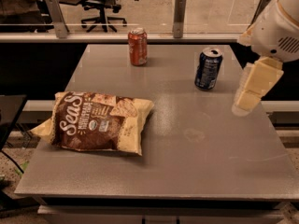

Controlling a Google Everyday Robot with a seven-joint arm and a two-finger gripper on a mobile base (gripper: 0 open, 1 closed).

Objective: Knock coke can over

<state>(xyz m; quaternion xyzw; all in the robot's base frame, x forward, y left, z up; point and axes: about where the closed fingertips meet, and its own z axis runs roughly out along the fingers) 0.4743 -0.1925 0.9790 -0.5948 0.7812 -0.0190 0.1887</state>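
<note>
The coke can (138, 46), red-orange with a silver top rim, stands upright near the far edge of the grey table (196, 148), left of centre. My gripper (252, 90) hangs over the table's right side, pale and pointing down. It is far to the right of the coke can and nearer to me. It touches nothing.
A dark blue can (208, 68) stands upright between the gripper and the coke can, just left of the gripper. A brown and cream chip bag (96, 122) lies flat on the table's left side. A glass rail and office chairs are behind the table.
</note>
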